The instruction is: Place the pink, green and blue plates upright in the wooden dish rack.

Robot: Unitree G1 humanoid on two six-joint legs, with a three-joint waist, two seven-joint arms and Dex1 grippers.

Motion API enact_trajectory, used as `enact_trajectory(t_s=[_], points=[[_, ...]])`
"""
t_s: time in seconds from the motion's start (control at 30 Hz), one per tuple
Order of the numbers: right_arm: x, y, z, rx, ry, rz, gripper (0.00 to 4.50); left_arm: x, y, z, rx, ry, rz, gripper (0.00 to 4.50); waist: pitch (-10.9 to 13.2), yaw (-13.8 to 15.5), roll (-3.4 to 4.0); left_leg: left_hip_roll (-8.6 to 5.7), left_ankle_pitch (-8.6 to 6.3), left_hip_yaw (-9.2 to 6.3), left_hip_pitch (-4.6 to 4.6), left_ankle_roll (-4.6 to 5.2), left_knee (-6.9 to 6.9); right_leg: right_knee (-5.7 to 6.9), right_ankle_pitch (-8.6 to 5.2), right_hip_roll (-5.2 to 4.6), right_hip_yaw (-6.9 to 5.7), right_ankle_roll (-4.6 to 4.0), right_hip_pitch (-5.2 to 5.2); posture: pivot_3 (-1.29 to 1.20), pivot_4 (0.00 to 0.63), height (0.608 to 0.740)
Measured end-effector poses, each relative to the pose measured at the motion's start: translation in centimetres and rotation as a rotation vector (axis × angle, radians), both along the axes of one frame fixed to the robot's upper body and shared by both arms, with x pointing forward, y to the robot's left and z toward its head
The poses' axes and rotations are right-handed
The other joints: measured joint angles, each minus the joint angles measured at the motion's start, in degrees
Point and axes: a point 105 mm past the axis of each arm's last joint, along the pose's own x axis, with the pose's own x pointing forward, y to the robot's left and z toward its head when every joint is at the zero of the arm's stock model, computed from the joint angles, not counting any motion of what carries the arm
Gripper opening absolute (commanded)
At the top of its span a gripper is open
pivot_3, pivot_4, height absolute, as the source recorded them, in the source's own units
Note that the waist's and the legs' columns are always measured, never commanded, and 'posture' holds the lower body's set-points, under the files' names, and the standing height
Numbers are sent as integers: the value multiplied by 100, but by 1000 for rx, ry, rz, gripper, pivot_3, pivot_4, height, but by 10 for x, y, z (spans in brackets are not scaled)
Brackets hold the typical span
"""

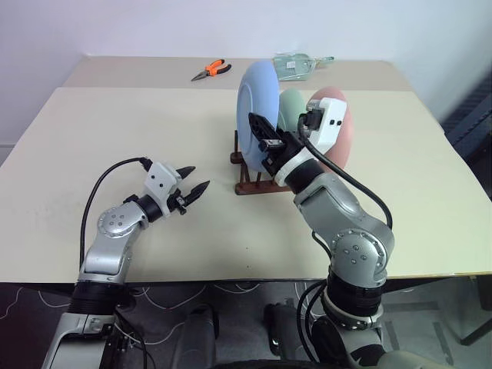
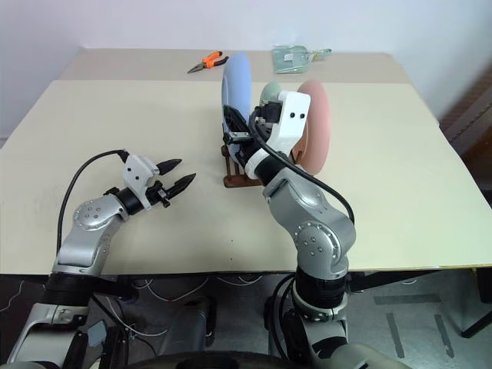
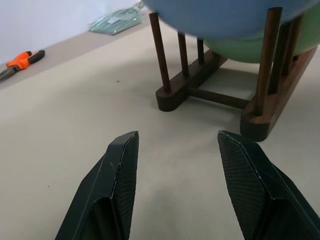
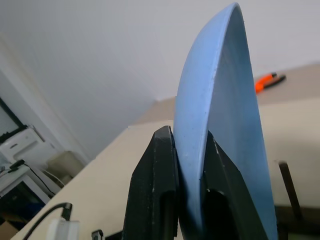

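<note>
The right gripper [image 4: 187, 200] has its fingers clamped on the rim of the blue plate [image 1: 257, 96], upright at the left end of the rack [image 3: 210, 90], green plate [image 1: 292, 108] and pink plate [image 2: 315, 127] to its right. Released unseated, it may tip. The left gripper's [image 1: 192, 188] fingers are open, empty.

No text, label, brand, number or sign readable anywhere on the plates, rack, table or tools.

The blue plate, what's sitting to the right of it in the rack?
To the right of the blue plate stands the green plate, then the pink plate, both upright in the wooden dish rack. The right arm covers their lower parts.
</note>
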Motion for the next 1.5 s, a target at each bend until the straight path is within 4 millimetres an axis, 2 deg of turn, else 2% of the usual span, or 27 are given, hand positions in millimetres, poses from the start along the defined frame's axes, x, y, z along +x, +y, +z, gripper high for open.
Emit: enact_trajectory(t_s=[0.1,0.2,0.33,0.6,0.73,0.83,0.87,0.93,0.97,1.03,1.1,1.2,1.33,1.37,1.5], points=[[6,0,-8,-10,47,-6,0,0,-1,0,-2,0,-1,2533,0,-1,1,0,0,0,0,0,0,0,0,0,0,0,0,0,150,732],[9,2,-8,-17,57,0,1143,0,-1,0,-4,0,-2,2575,0,-2,1,0,0,0,-1,0,0,-2,0,0,0,0,0,0,150,732],[11,4,2,-89,-4,-1,3143,0,-2,0,-6,0,-2,2575,2,-5,3,0,0,0,-2,0,0,-3,0,0,0,0,-1,0,150,732],[16,-2,33,-236,-188,-37,3143,0,-2,0,-7,-1,-1,2575,2,-4,4,0,0,0,-2,1,-1,-5,-1,1,0,0,-2,0,150,732],[14,-16,52,-361,-332,-48,3143,1,-3,-1,-9,-2,1,2575,3,20,4,-1,0,0,-7,1,1,-11,-1,-1,0,-1,-1,0,150,732],[4,-53,76,-492,-495,-90,3143,3,4,-2,-1,-1,20,2575,5,60,7,-5,0,-1,-18,1,3,-28,-2,-4,-1,0,0,0,150,732],[0,-77,88,-516,-538,-138,3143,4,9,-3,10,1,36,2575,5,62,7,-4,0,-1,-22,1,2,-40,-2,-4,-1,1,1,0,150,732],[-6,-119,91,-587,-544,-223,3143,7,16,-3,28,0,57,2575,2,71,2,-3,-2,-4,-24,5,-1,-58,-1,-2,-4,1,9,0,150,732],[-8,-142,84,-643,-509,-265,3143,8,21,-3,43,-4,68,2575,-1,82,-3,-3,-5,-6,-25,9,-2,-69,-1,-3,-7,2,15,0,150,732],[-10,-187,50,-721,-348,-310,3143,10,38,-4,78,-2,109,2575,-1,65,-2,-3,-10,4,-26,18,-4,-80,0,-8,-4,2,15,0,150,732],[-16,-208,19,-746,-225,-296,3143,11,46,-7,101,2,126,2575,-1,25,16,-3,-12,19,-21,22,-5,-75,1,-9,9,4,11,0,150,732],[-31,-219,-29,-781,-88,-221,3143,10,47,-11,110,5,117,2575,-2,13,22,1,-13,22,-2,24,-4,-58,0,-2,16,3,17,0,150,732],[-45,-225,-85,-754,58,-188,3143,5,58,-30,130,63,131,2575,1,-4,29,4,-13,31,5,23,1,-58,2,1,24,-1,20,0,150,732],[-44,-224,-89,-747,67,-184,3143,3,59,-32,131,73,128,2575,3,-7,32,4,-13,35,4,23,4,-58,3,0,29,-3,18,0,150,732],[-41,-225,-83,-757,24,-208,3143,-1,52,-30,125,70,100,2575,2,29,31,4,-14,37,3,22,4,-65,4,-2,29,-3,19,0,150,732]])
